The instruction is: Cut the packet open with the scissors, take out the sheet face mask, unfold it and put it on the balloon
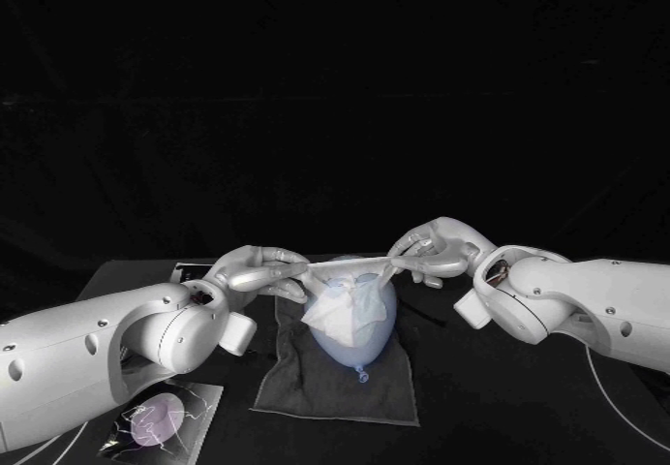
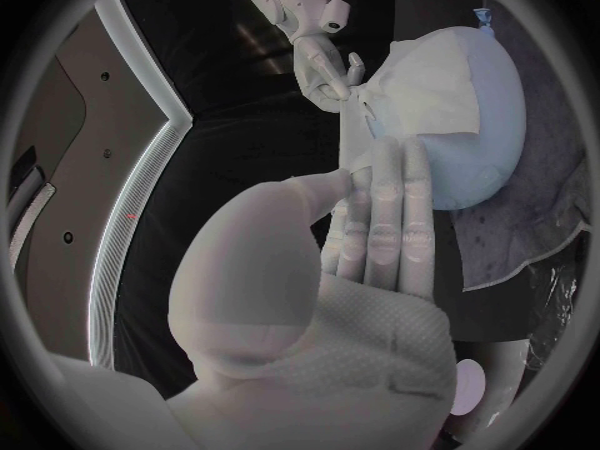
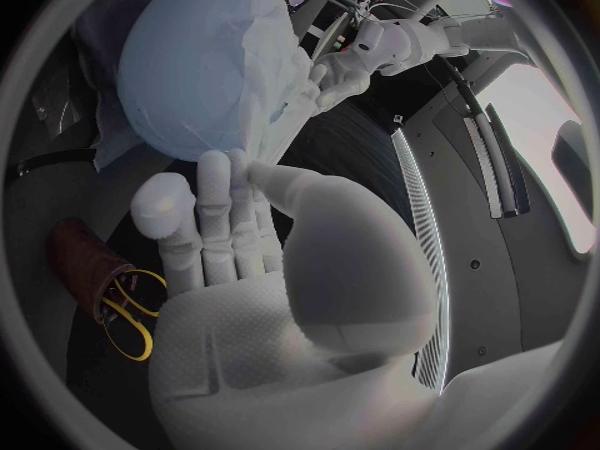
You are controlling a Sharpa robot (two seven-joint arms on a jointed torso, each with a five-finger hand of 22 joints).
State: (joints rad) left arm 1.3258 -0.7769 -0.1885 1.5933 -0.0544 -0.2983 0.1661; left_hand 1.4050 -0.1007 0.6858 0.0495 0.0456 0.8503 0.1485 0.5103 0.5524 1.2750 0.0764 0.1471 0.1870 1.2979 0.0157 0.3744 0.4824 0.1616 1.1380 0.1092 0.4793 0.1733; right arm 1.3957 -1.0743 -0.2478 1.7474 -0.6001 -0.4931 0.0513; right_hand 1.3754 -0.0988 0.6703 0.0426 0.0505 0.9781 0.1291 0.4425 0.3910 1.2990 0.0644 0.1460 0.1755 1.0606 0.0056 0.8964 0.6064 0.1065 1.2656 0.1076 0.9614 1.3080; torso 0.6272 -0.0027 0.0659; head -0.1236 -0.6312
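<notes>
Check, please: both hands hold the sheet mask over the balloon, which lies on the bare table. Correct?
No. The head view shows the balloon on a dark cloth. The left hand and right hand do hold the sheet mask over it.

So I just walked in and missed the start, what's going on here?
The left robot hand and the right robot hand each pinch an end of the sheet face mask, stretching it above the balloon, which lies on a dark cloth. The mask's lower part hangs against the balloon.
</notes>
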